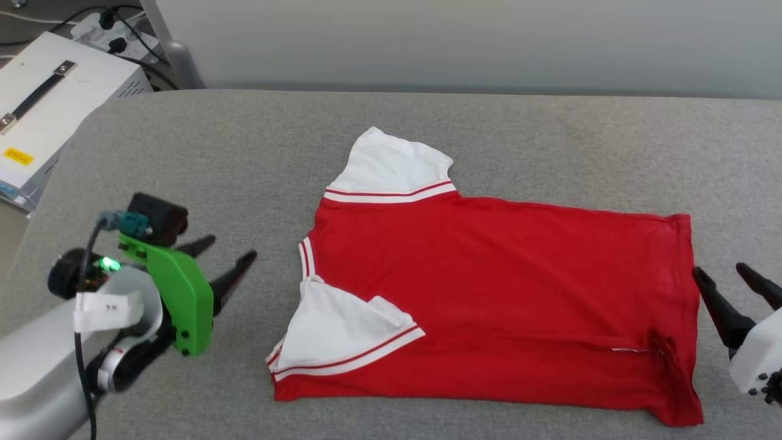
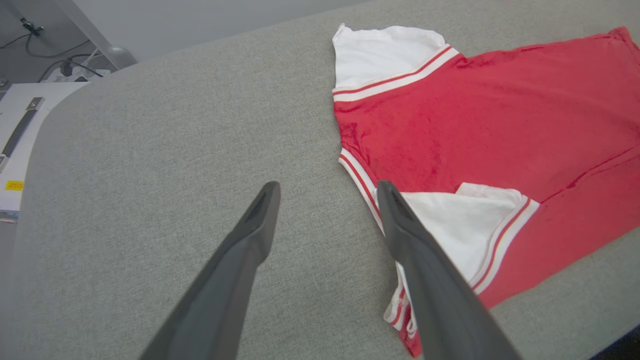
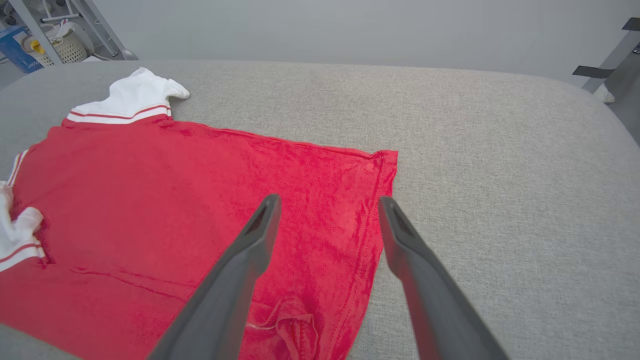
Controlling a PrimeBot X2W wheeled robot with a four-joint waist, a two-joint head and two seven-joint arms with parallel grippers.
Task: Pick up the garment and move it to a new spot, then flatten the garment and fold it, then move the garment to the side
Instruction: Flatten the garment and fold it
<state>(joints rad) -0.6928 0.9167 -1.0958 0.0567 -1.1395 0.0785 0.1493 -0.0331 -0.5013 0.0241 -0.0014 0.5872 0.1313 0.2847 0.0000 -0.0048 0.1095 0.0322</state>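
The garment (image 1: 507, 287) lies spread on the grey padded table (image 1: 244, 146), plain red side up, collar to the left and hem to the right. Its far white sleeve (image 1: 391, 165) sticks out flat; the near white sleeve (image 1: 342, 333) is folded in over the red body. No print shows. My left gripper (image 1: 225, 260) hovers open just left of the collar (image 2: 357, 175), touching nothing. My right gripper (image 1: 727, 278) stands open beside the hem (image 3: 382, 200), its fingers empty. The garment (image 2: 480, 125) fills the right of the left wrist view, and the garment (image 3: 175, 210) the left of the right wrist view.
A white box with a black handle (image 1: 49, 98) stands off the table's left end, with a power strip and cables (image 1: 116, 30) behind it. A pale wall runs along the table's far edge. Bare grey surface (image 3: 500, 150) lies right of the hem.
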